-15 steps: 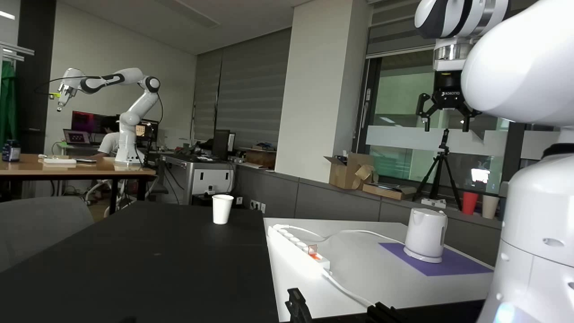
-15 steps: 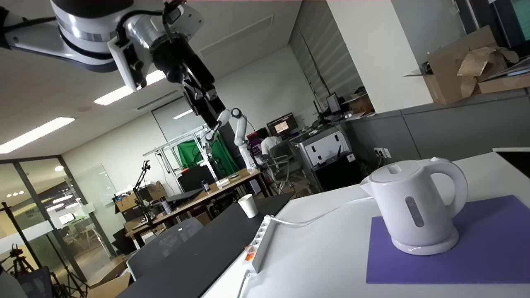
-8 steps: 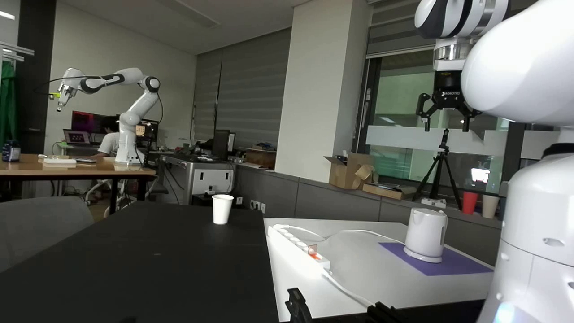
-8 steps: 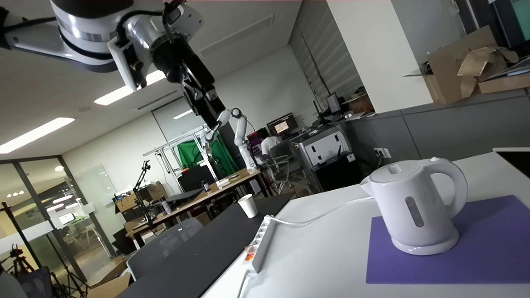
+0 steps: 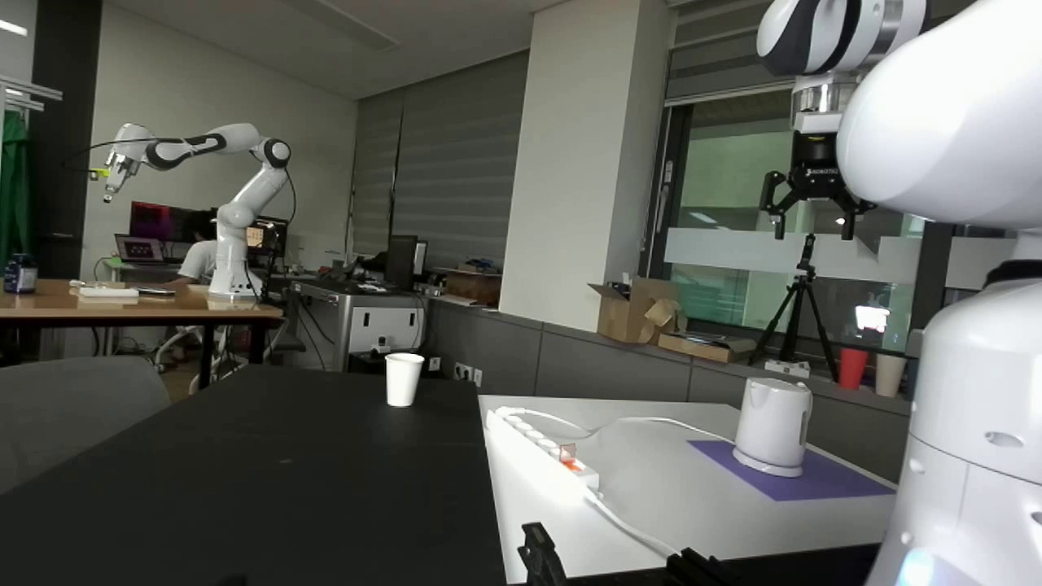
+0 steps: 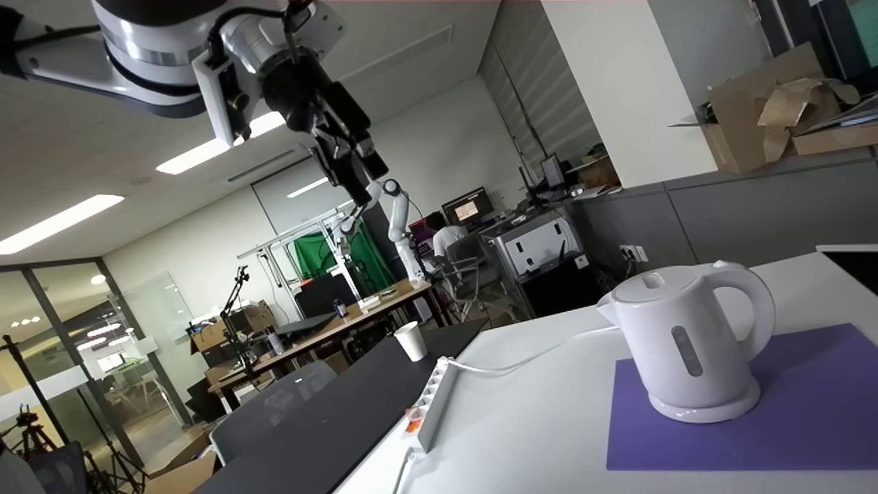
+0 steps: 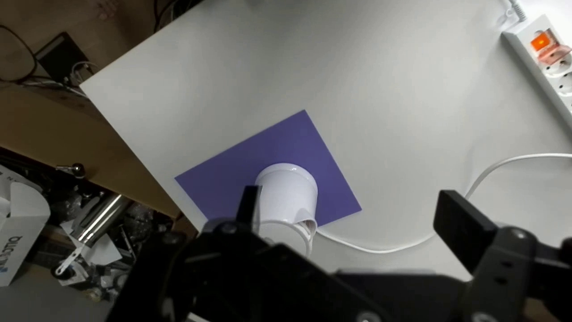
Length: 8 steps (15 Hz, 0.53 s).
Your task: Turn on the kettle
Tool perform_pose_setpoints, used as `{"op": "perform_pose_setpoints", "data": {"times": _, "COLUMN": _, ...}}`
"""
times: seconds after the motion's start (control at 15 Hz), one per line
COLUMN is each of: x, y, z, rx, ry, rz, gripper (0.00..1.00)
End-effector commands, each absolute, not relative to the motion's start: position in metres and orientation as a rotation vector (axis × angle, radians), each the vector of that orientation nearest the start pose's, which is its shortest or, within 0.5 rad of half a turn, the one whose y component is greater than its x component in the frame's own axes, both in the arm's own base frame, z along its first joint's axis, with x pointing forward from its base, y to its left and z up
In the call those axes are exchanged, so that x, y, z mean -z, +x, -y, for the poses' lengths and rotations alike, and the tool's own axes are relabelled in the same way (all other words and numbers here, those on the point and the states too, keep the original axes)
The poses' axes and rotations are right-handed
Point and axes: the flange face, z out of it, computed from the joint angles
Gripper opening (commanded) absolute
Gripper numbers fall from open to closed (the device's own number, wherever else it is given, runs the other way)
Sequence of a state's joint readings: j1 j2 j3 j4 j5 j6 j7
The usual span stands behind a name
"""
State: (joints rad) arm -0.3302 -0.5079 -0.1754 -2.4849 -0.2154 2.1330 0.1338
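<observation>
Parted gripper high over a white table, white kettle upright on a purple sheet

I have the gripper up high, pointing down, its two black fingers spread wide and well apart from the kettle. The kettle stands on the purple sheet, lid down. In an exterior view I see its spout toward the picture's left, its looped handle toward the right, and a narrow grey window on its side. In my wrist view it shows far below, one finger overlapping its edge in the picture. A white cord runs from near the kettle's foot across the white table to a white power strip with an orange switch. In both exterior views a white paper cup stands upright on a black table beside the white one.
</observation>
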Motion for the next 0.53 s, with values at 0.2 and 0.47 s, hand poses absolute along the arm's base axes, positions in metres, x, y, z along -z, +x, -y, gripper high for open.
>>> {"op": "perform_pose_setpoints", "data": {"times": 0.2, "x": -0.508, "y": 0.378, "z": 0.330, "rx": 0.439, "ry": -3.105, "rz": -1.116, "gripper": 1.00}}
{"op": "perform_pose_setpoints", "data": {"times": 0.47, "x": -0.522, "y": 0.398, "z": 0.399, "rx": 0.499, "ry": -2.958, "rz": -1.355, "gripper": 0.75}}
